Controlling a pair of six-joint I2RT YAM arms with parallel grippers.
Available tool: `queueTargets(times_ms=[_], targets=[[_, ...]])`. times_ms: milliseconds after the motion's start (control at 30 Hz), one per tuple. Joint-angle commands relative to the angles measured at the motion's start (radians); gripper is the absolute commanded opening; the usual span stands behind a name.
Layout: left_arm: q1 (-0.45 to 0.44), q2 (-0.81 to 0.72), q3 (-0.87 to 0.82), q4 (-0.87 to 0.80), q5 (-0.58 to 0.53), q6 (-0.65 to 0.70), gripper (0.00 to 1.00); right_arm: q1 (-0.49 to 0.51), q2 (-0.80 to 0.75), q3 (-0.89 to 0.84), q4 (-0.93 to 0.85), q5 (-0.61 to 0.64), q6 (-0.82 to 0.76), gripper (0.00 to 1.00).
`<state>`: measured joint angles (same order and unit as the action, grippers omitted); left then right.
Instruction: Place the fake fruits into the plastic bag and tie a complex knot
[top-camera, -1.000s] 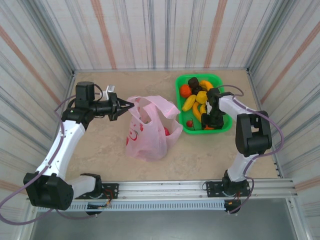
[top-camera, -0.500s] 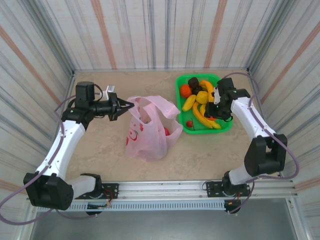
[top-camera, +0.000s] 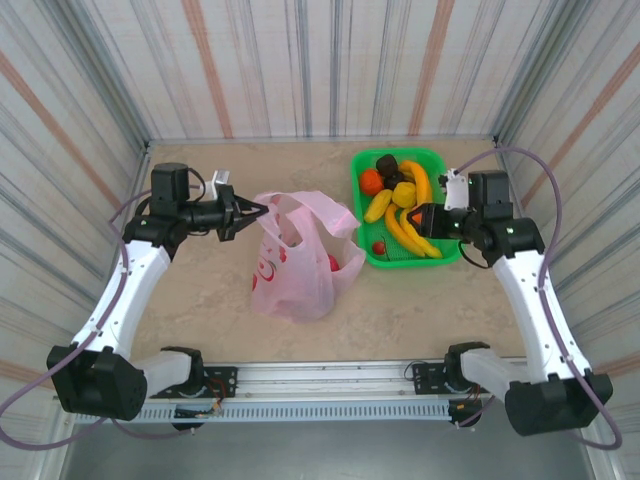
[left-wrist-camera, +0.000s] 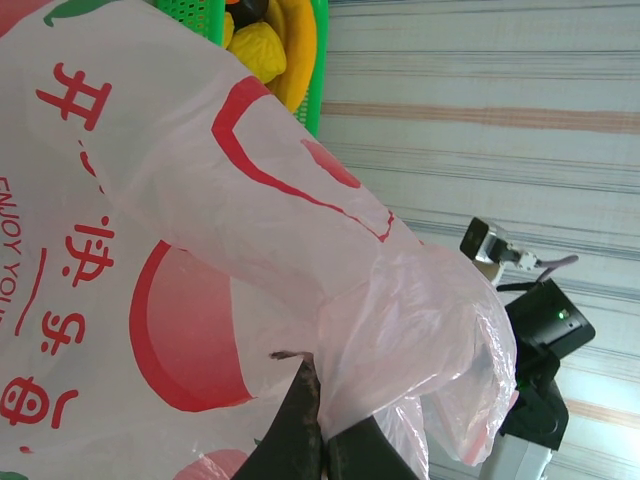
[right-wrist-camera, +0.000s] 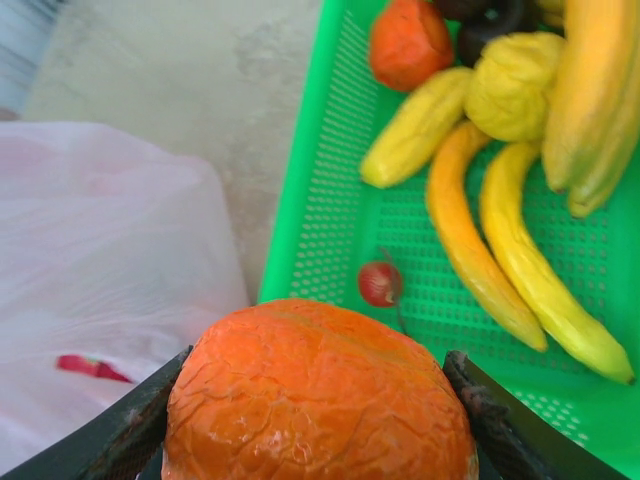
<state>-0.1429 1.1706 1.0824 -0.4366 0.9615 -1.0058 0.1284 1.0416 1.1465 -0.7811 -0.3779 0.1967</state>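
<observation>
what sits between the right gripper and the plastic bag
Top view: the left half of the green tray, holding bananas and a small red fruit.

Only readable print is red, on the thin translucent pink plastic bag (left-wrist-camera: 330, 260): English "ENJOY YOU…", cut off at the frame edge, plus Chinese characters 开, 快, 乐, lying sideways in the left wrist view. From the top camera it's too small to read.

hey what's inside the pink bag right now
A small red piece, likely fruit, shows through the plastic bag near its right side. The pink film hides anything else inside.
</observation>
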Motion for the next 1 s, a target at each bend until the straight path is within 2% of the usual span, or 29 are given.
queueTargets(times_ms=[0,233,467,733,967], targets=[[0.008,-0.004,0.002,0.025,0.023,0.022,0.00,-0.007,-0.046,-0.028,0.028,-0.101,-0.009,0.55],[0.009,-0.006,-0.003,0.025,0.023,0.020,0.00,0.039,-0.180,-0.114,0.094,-0.239,0.029,0.53],[0.009,-0.007,0.001,0.025,0.023,0.019,0.00,0.144,-0.232,-0.176,0.136,-0.221,0.052,0.53],[0.009,-0.008,0.000,0.028,0.022,0.019,0.00,0.303,-0.273,-0.318,0.367,-0.184,0.146,0.53],[0.009,-0.010,-0.005,0.032,0.026,0.021,0.00,0.411,-0.221,-0.358,0.510,-0.144,0.177,0.53]])
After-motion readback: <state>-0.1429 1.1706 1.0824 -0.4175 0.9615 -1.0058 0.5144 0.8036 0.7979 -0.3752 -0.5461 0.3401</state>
